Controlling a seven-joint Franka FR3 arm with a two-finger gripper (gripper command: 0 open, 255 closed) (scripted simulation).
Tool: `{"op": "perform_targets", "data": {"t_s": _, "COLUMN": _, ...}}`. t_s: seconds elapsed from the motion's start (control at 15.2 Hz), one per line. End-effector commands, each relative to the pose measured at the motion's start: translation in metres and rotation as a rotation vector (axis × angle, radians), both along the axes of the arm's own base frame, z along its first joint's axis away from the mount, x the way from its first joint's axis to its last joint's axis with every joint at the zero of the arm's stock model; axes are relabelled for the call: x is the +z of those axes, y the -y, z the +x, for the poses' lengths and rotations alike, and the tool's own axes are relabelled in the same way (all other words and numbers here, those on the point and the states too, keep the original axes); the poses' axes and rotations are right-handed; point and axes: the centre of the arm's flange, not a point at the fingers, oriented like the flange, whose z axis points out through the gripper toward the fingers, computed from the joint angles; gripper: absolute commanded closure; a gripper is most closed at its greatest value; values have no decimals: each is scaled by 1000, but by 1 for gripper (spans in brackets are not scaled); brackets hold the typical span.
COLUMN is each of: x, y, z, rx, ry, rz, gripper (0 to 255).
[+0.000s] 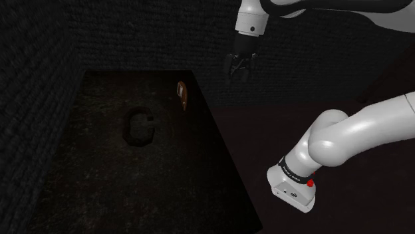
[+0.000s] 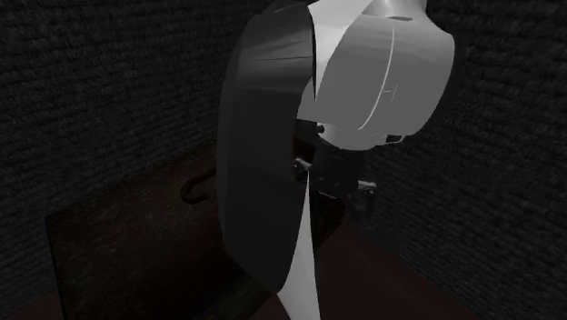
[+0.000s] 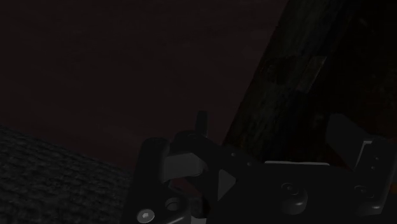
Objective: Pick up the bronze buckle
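Rough and matt, mottled dark, across the table (image 1: 100, 173). Faintly shiny, orange-brown like metal, on the buckle (image 1: 181, 94). Dull and dark on the C-shaped piece (image 1: 139, 126). Coarse, brick-like and matt along the wall (image 1: 40, 40). Smooth, glossy white over the arm (image 1: 359, 133); plain matt black on the gripper (image 1: 237, 78).

Shoulder cam sits high off to one side, looking down across the dark table (image 1: 100, 186). Second exterior cam is jammed right up behind the arm (image 2: 363, 73), with the same table peeking past. Wrist cam looks down over that table's edge.
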Motion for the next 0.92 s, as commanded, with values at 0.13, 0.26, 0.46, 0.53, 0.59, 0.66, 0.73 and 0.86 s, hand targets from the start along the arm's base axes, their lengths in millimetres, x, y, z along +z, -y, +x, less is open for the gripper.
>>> {"op": "perform_targets", "data": {"t_s": 0.13, "x": -5, "y": -35, "z": 37, "rx": -9, "ry": -2, "rz": 4, "gripper": 0}}
{"op": "perform_targets", "data": {"t_s": 0.26, "x": -9, "y": -53, "z": 56, "rx": -14, "ry": -4, "rz": 6, "gripper": 0}}
{"op": "perform_targets", "data": {"t_s": 0.46, "x": -14, "y": -80, "z": 84, "rx": -21, "ry": -6, "rz": 8, "gripper": 0}}
{"op": "perform_targets", "data": {"t_s": 0.53, "x": -16, "y": -88, "z": 94, "rx": -23, "ry": -6, "rz": 9, "gripper": 0}}
{"op": "perform_targets", "data": {"t_s": 0.59, "x": -18, "y": -97, "z": 103, "rx": -25, "ry": -7, "rz": 10, "gripper": 0}}
{"op": "perform_targets", "data": {"t_s": 0.66, "x": -20, "y": -106, "z": 113, "rx": -27, "ry": -8, "rz": 11, "gripper": 0}}
{"op": "perform_targets", "data": {"t_s": 0.73, "x": -21, "y": -115, "z": 123, "rx": -30, "ry": -9, "rz": 12, "gripper": 0}}
{"op": "perform_targets", "data": {"t_s": 0.86, "x": -23, "y": -124, "z": 133, "rx": -32, "ry": -9, "rz": 12, "gripper": 0}}
